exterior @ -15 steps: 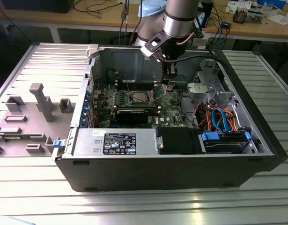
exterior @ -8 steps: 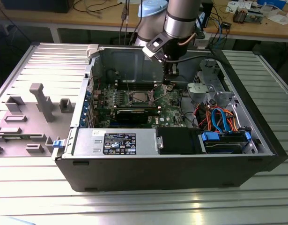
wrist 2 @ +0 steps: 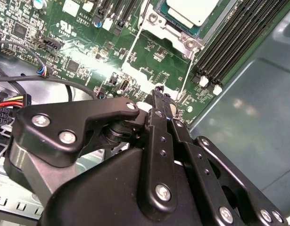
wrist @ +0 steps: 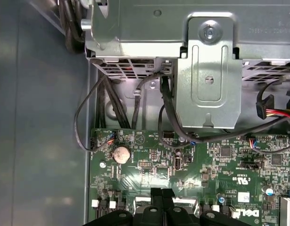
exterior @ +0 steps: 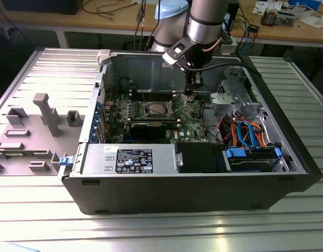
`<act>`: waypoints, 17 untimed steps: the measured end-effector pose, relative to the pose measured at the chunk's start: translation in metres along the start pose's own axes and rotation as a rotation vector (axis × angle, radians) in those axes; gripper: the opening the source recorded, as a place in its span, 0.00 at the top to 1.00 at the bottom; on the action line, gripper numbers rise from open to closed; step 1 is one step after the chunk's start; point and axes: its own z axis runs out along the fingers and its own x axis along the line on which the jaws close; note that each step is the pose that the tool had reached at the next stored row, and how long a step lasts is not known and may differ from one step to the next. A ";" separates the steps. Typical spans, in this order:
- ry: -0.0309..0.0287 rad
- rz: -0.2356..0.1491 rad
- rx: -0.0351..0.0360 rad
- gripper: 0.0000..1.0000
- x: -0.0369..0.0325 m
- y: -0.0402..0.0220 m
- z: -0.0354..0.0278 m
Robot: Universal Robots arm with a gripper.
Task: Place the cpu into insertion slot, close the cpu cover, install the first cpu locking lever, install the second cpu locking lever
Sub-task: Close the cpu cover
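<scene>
The arm is reaching down into the open computer case [exterior: 177, 194], which is lying on the ribbed metal bench [exterior: 150, 231]. Its end effector [exterior: 190, 93] is hanging close over the green circuit board [exterior: 195, 123], towards the far wall of the case. It is sitting just to the exterior view's right of the insertion slot [exterior: 153, 109].

In both wrist views the black fingers [wrist 2: 156, 117] are showing pressed together, their tips meeting in one narrow point [wrist: 161, 192] with nothing visibly pinched between them. Whether that point is touching the board I cannot tell.

In the second wrist view the cpu [wrist 2: 192, 8] is lying flat inside the insertion slot [wrist 2: 191, 44], its dull silver top facing up. It is sitting apart from the fingertips. The cpu cover is standing open, not lying closed over it. The long black memory slots [wrist 2: 234, 37] are running just beside the slot.

In the first wrist view a coin battery [wrist: 121, 154] is sitting on the board. Beyond it, a grey metal drive cage [wrist: 208, 80] is standing with dark cables [wrist: 86, 122] looping down.
</scene>
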 end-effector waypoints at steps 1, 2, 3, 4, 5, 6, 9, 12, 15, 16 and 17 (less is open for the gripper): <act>0.0002 0.000 0.0000 0.89 0.0000 0.0023 0.0010; 0.0000 0.000 0.0001 0.89 -0.0002 0.0033 0.0019; 0.0001 -0.001 0.0001 0.89 -0.0002 0.0043 0.0031; -0.0001 -0.001 0.0003 0.89 -0.0003 0.0051 0.0041; -0.0001 -0.001 0.0003 0.89 -0.0003 0.0056 0.0048; -0.0001 -0.002 0.0003 0.89 -0.0004 0.0062 0.0058; -0.0001 -0.004 0.0004 0.89 -0.0005 0.0088 0.0092; -0.0001 -0.006 0.0005 0.89 -0.0007 0.0121 0.0135; -0.0002 -0.008 0.0005 0.89 -0.0008 0.0128 0.0162; -0.0002 -0.008 0.0005 0.89 -0.0008 0.0128 0.0168; -0.0002 -0.009 0.0005 0.89 -0.0008 0.0129 0.0178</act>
